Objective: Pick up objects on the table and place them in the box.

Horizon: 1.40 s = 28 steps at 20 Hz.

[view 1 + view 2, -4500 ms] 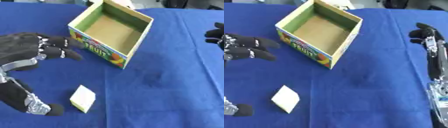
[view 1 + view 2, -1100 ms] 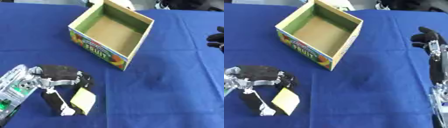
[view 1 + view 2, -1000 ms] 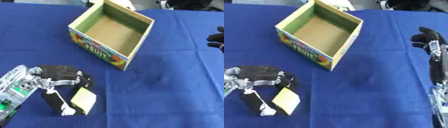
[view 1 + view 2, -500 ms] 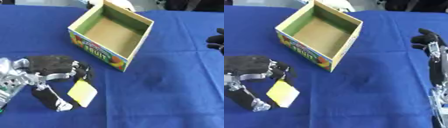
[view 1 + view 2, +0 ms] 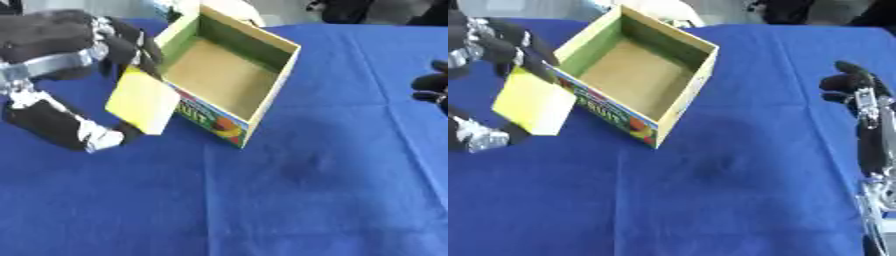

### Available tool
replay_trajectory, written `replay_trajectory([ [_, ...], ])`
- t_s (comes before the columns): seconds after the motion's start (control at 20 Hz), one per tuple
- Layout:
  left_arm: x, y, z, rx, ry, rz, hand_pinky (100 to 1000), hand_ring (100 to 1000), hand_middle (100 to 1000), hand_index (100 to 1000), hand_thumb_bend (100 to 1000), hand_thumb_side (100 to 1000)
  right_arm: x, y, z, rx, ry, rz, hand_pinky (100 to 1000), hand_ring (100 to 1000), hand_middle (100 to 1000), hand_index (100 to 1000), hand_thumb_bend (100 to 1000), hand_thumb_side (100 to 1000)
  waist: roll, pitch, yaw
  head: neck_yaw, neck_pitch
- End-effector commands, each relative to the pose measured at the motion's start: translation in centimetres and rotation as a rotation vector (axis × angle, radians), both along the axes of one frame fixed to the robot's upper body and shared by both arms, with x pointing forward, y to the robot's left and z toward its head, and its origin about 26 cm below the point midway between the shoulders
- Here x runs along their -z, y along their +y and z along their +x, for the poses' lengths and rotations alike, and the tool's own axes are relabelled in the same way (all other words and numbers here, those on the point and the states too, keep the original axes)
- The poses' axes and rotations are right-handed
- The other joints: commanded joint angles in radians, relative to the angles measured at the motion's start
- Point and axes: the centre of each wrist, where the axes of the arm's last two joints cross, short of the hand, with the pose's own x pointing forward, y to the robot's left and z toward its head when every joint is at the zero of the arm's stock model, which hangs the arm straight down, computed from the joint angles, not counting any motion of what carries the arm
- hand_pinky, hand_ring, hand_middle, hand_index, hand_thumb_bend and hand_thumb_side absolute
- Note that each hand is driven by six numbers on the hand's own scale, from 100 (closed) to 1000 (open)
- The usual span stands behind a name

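A pale yellow block (image 5: 143, 101) hangs above the table, pinched between the fingers and thumb of my left hand (image 5: 61, 37). It sits just left of the open cardboard box (image 5: 229, 75), against the box's printed front-left wall. The box has green inner walls and a bare brown floor with nothing in it. My right hand (image 5: 852, 86) rests at the right edge with its fingers relaxed, well away from the box.
A blue cloth (image 5: 306, 190) covers the whole table. White things (image 5: 662, 10) lie beyond the box's far corner, and dark shapes stand at the far edge.
My left hand closed on the yellow block, lifted it off the cloth and carried it up to the box's left side. The camera view has also shifted slightly. The right hand stayed put.
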Motion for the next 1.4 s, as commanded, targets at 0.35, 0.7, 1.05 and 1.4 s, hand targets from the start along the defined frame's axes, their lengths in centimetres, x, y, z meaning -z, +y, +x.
replay_trajectory([
  [0.35,-2.7,0.1,8.1,-0.131,-0.031,-0.152,487,544,772,589,100,228,-2.0,0.4,0.4,-0.049,-0.057,-0.051,714,725,637,851,100,1000,0.034,0.021,-0.099,0.079,-0.056],
  [0.7,-1.0,0.9,11.9,-0.232,-0.046,-0.176,487,544,773,589,100,235,-2.5,0.7,0.8,-0.076,-0.074,-0.055,714,725,636,851,100,1000,0.057,0.049,-0.157,0.102,-0.074],
  [1.05,2.1,2.3,14.2,-0.305,-0.038,-0.172,498,554,780,597,148,262,-2.7,0.8,0.9,-0.083,-0.083,-0.050,713,724,635,851,100,1000,0.068,0.062,-0.183,0.111,-0.077],
  [1.4,3.2,2.4,14.7,-0.280,-0.073,-0.189,562,603,816,660,491,483,-2.7,1.0,1.0,-0.089,-0.083,-0.044,712,723,632,848,100,1000,0.071,0.069,-0.197,0.112,-0.079],
])
